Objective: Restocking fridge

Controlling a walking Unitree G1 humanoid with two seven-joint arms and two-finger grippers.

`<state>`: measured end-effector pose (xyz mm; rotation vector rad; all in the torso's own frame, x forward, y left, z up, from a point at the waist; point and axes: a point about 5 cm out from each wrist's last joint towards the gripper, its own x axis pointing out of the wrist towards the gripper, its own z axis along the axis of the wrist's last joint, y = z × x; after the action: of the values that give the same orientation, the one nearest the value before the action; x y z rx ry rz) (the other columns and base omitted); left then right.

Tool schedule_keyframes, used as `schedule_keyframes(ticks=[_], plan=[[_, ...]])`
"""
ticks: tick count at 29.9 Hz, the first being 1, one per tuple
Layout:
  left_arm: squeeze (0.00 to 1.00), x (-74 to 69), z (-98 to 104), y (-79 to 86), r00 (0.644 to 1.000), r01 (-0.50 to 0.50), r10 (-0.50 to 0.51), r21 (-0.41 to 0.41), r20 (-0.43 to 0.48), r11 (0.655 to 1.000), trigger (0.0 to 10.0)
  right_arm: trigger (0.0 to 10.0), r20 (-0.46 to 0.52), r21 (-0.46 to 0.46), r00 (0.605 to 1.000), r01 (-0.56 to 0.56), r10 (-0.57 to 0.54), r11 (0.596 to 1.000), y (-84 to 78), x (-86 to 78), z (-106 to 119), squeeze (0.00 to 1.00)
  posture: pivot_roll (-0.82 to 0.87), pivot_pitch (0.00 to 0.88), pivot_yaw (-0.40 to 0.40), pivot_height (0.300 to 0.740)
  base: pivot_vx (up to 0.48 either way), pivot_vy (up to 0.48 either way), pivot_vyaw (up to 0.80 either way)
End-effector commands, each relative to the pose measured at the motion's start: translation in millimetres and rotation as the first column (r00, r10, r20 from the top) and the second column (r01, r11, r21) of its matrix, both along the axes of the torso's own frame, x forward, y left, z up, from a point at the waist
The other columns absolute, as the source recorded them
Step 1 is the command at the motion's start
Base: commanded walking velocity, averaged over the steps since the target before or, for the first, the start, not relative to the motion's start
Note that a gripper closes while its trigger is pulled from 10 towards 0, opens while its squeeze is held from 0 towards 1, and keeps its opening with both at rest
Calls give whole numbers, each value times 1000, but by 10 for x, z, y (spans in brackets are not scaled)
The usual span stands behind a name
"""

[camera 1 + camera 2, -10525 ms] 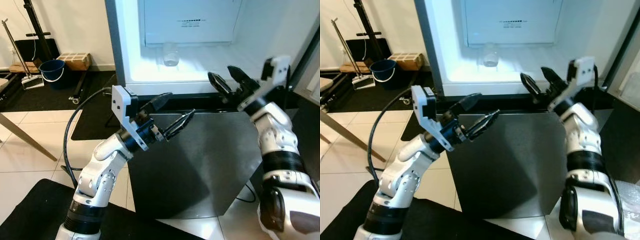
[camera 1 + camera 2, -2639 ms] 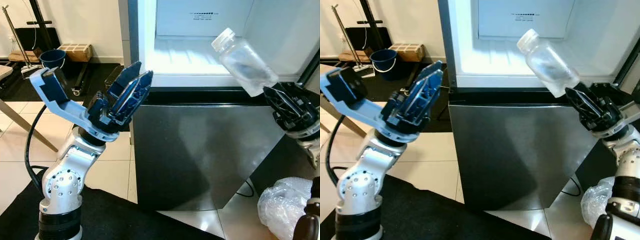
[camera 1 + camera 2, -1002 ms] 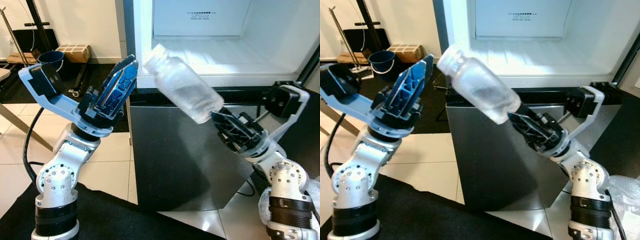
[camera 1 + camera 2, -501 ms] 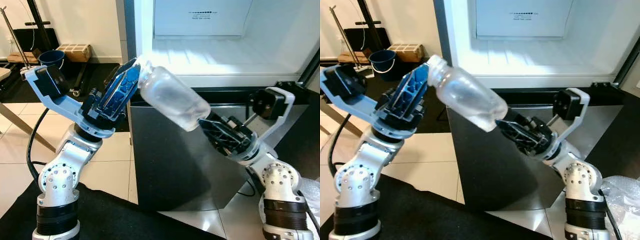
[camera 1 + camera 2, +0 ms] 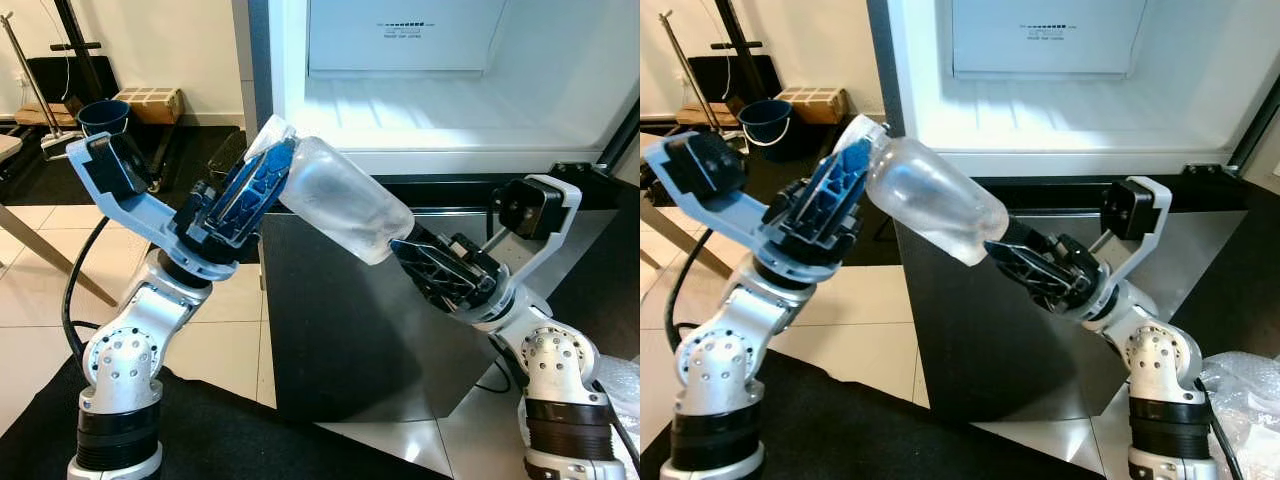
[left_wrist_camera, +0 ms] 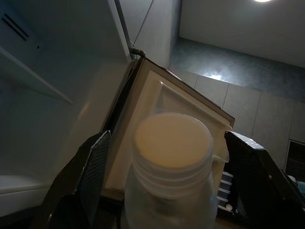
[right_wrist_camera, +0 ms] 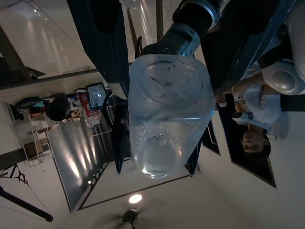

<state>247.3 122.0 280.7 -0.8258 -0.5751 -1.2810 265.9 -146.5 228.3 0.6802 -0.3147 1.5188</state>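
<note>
Two of our grippers meet on one clear bottle (image 5: 340, 210) in front of the fridge (image 5: 400, 120). Our right gripper (image 5: 425, 268) holds the bottle by its bottom end, with its black fingers (image 5: 440, 285) closed tight around it. The bottle is tilted, and its white cap (image 6: 172, 141) points up toward our left side. Our left gripper (image 5: 250, 185) is at that cap end, with its fingers (image 6: 93, 171) spread wide on both sides of the cap. We cannot tell if they touch it.

Near our right arm, low down on the floor, lies a crinkly clear plastic bag (image 5: 1250, 385). Under our arms there is a black mat (image 5: 220, 440) on pale floor tiles (image 5: 30, 320).

Right behind the bottle stands the fridge. Its dark shiny lower door (image 5: 380, 340) is shut. Its top part is open and bright white inside, with a white shelf (image 5: 440, 120). On the back wall of the fridge there is a row of small dark marks (image 5: 405, 27), too small for us to read.

Far off on our left we see a blue bucket (image 5: 104, 116), a brown box (image 5: 150, 102) and a black stand (image 5: 75, 60) by the wall.
</note>
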Motion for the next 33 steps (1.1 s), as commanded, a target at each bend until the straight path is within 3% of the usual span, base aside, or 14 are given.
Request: schedule_keyframes(ticks=[1, 2, 3, 19, 27, 28, 33], plan=[[0, -21, 21, -18, 1000, 8, -8, -7, 9, 1000, 10000, 10000, 19, -11, 1000, -10, 10, 1000, 20, -33, 26, 0, 27, 0, 19, 740, 0, 0, 0], [0, -19, 24, -16, 1000, 8, -8, -13, 8, 1000, 4510, 10000, 19, -10, 1000, -11, 11, 1000, 21, -34, 26, 0, 27, 0, 19, 740, 0, 0, 0], [0, -22, 28, -14, 1000, 13, -13, -18, 10, 1000, 0, 10000, 19, -11, 1000, -11, 11, 1000, 24, -34, 24, 0, 27, 0, 19, 740, 0, 0, 0], [0, -25, 50, 21, 1000, 14, -13, -33, 22, 999, 0, 10000, 1, -19, 1000, 5, -4, 1000, 27, 6, -3, 0, 26, 0, 16, 740, 0, 0, 0], [0, -19, 52, 20, 1000, 11, -11, -35, 23, 999, 0, 10000, -16, -10, 995, 95, -95, 995, 14, 89, -40, 0, 24, 0, 14, 740, 0, 0, 0], [0, -20, 52, 19, 1000, 10, -9, -36, 23, 999, 0, 10000, -32, -6, 993, 112, -112, 994, 1, 105, -66, 1000, 25, 0, 13, 740, 0, 0, 0], [0, -18, 47, 22, 1000, 4, -3, -37, 23, 999, 0, 10000, -87, -5, 986, 140, -140, 990, -81, 135, -190, 1000, 24, 0, 11, 740, 0, 0, 0]])
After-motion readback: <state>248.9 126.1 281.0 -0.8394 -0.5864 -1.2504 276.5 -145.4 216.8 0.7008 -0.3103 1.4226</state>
